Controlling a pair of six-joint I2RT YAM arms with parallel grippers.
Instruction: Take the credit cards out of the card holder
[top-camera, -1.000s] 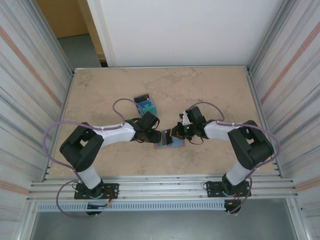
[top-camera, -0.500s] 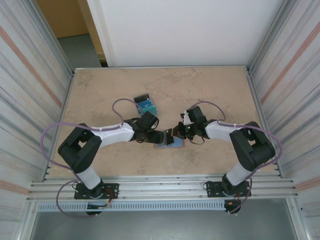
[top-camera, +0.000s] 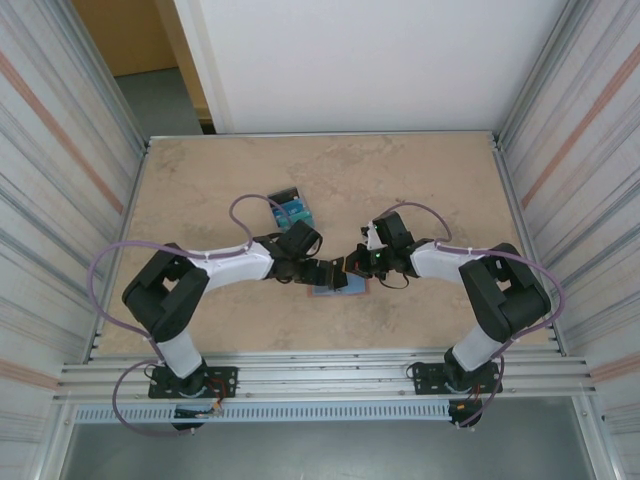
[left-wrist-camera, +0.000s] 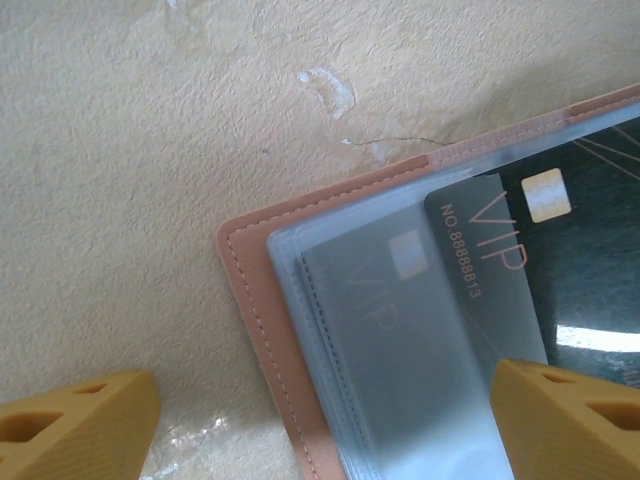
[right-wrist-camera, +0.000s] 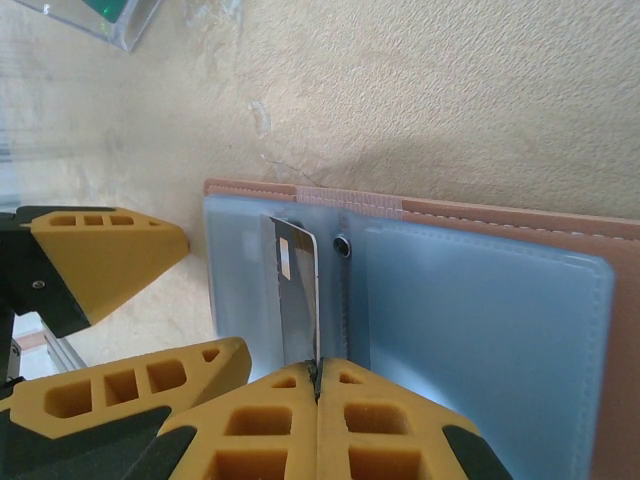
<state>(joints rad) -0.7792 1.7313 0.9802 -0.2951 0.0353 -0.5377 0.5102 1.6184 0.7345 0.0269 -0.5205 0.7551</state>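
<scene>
Looks like the right fingers (right-wrist-camera: 390, 425) clamp the dark card (right-wrist-camera: 297, 290) edge-on to slide it from the card holder (right-wrist-camera: 480, 300). The left fingers (left-wrist-camera: 80, 420) gape over its corner, probably to pin it.

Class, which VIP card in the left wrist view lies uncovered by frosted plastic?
The dark numbered card; the paler card left of it looks hazy under its sleeve.

You see the card holder (left-wrist-camera: 250, 300) in salmon pink with a line of paler stitching along its edge and cloudy blue-grey sleeves, and the dark card (left-wrist-camera: 565, 270) is blackish teal with pale gold "VIP" lettering, digits and a gold chip. The left gripper's fingers (left-wrist-camera: 80, 425) and the right gripper's fingers (right-wrist-camera: 400, 420) are mustard yellow. The table (top-camera: 420, 180) is beige with faint mottled marbling.
</scene>
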